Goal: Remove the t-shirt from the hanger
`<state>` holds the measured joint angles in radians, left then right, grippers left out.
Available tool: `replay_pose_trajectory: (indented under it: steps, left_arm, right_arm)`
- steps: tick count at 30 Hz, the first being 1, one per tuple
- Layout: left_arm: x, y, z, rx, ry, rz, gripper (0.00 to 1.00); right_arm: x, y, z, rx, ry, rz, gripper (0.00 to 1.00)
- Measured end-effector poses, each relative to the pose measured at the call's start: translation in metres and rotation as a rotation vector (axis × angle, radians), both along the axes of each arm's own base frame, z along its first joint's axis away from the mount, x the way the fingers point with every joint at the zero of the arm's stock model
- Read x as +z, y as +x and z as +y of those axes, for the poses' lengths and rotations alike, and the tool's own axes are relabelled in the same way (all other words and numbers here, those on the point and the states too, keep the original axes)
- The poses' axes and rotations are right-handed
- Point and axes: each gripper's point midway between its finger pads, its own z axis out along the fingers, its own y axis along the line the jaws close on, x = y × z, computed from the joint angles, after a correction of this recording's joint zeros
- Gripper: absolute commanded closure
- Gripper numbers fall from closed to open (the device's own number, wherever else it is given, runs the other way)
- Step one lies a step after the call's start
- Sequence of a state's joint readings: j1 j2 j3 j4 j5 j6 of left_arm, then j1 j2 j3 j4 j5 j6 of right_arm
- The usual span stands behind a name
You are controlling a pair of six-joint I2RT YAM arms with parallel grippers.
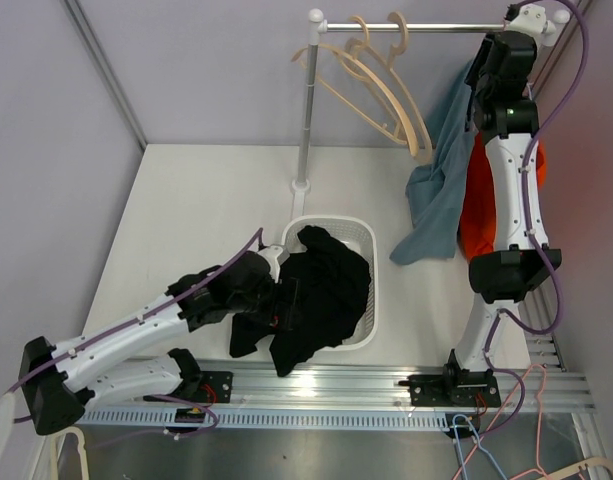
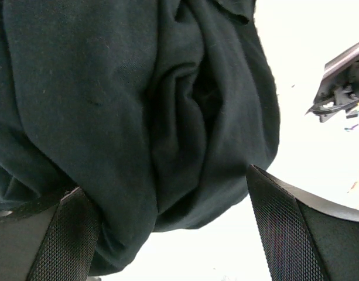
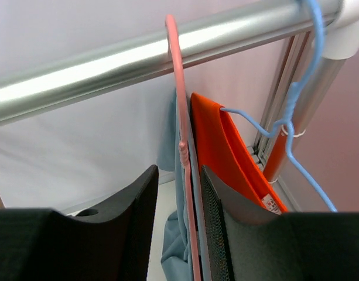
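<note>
A teal t-shirt (image 1: 441, 200) hangs from a pink hanger (image 3: 178, 88) hooked on the metal rod (image 3: 109, 70) at the back right. My right gripper (image 3: 179, 175) is raised to the rod (image 1: 426, 27), closing, with its fingers on either side of the pink hanger's neck. The right finger lies against the teal cloth (image 3: 170, 252) and the left finger stands apart. My left gripper (image 2: 164, 187) is open low by the basket's left side, with a black garment (image 2: 109, 88) bulging between its fingers. In the top view that left gripper (image 1: 276, 290) sits at the garment's edge.
An orange shirt (image 3: 217, 146) on a blue hanger (image 3: 296, 99) hangs just right of the teal one. Bare wooden hangers (image 1: 386, 90) hang mid-rod. The white basket (image 1: 361, 232) holds the black garment (image 1: 321, 290), which spills over its front. The rack pole (image 1: 306, 120) stands behind the basket.
</note>
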<state>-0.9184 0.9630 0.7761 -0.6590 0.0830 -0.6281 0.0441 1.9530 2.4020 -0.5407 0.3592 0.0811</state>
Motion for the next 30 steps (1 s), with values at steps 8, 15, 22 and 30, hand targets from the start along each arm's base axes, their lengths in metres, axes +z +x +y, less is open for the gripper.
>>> replay_pose_trajectory:
  steps: [8, 15, 22, 30]
  left_arm:
    - [-0.01, 0.003, -0.001, 0.011, 0.035, 0.016, 0.01]
    - [-0.011, 0.005, 0.002, 0.022, 0.049, 0.007, 0.01]
    - [-0.017, 0.007, 0.002, 0.026, 0.071, 0.013, 0.06]
    - [-0.03, 0.017, -0.002, 0.034, 0.138, 0.023, 0.99]
  right_arm:
    - [-0.027, 0.019, 0.001, 0.002, -0.009, 0.048, 0.65]
    - [-0.031, 0.022, -0.001, -0.002, -0.017, 0.053, 1.0]
    - [-0.031, 0.023, -0.002, 0.0, -0.015, 0.051, 1.0]
    - [-0.031, 0.025, 0.0, 0.014, -0.003, 0.043, 1.0]
